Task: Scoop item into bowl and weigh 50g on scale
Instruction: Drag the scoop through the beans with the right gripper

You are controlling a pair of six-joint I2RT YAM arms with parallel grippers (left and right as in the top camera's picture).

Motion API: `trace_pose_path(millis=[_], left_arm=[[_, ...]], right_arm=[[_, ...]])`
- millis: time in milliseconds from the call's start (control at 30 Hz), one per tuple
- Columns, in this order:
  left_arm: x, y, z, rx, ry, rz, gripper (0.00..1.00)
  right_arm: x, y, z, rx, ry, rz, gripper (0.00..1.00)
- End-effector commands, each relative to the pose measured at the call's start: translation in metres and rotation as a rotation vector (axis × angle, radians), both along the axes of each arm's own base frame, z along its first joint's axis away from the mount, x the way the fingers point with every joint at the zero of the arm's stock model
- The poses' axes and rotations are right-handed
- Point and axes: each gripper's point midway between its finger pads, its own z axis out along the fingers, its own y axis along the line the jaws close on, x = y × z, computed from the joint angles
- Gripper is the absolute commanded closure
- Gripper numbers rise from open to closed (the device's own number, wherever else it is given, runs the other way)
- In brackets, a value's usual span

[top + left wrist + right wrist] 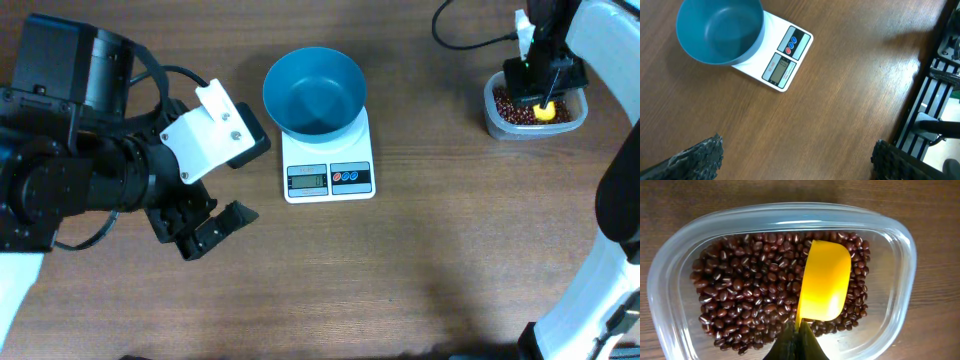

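Note:
The blue bowl (pixel 313 92) stands empty on the white scale (pixel 328 177) at the table's middle back; both also show in the left wrist view, the bowl (pixel 720 30) and the scale (pixel 785 62). The dark reddish-brown beans (pixel 745 295) lie in a clear plastic tub (pixel 900 280) at the back right (pixel 528 105). My right gripper (pixel 797 335) is shut on the handle of a yellow scoop (pixel 825 280), which rests empty on the beans. My left gripper (pixel 797 160) is open and empty, left of the scale above bare wood (pixel 215 228).
A black cable (pixel 470 40) runs along the table's back edge near the tub. A black frame (pixel 935 100) stands beyond the table edge in the left wrist view.

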Motion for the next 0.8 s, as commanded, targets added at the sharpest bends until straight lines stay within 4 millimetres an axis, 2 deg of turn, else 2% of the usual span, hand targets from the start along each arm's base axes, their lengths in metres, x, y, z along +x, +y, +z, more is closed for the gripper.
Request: trace_pose_path(millis=[0,367,467,767], left_arm=[[-0.001,-0.001,0.0,-0.007,0.001,-0.012,0.01],[-0.001,-0.001,0.0,-0.007,0.001,-0.012,0.01],[-0.001,-0.001,0.0,-0.007,0.001,-0.012,0.01],[-0.001,-0.001,0.0,-0.007,0.001,-0.012,0.01]], right_arm=[[0.001,0.013,-0.011,0.093,0.012,-0.003,0.96],[-0.007,0.013,-0.011,0.1,0.043,-0.009,0.96],[-0.006,0.021,-0.012,0.155,0.032,-0.025,0.96],[-0.004,0.024,-0.002,0.181,0.019,-0.043,0.96]])
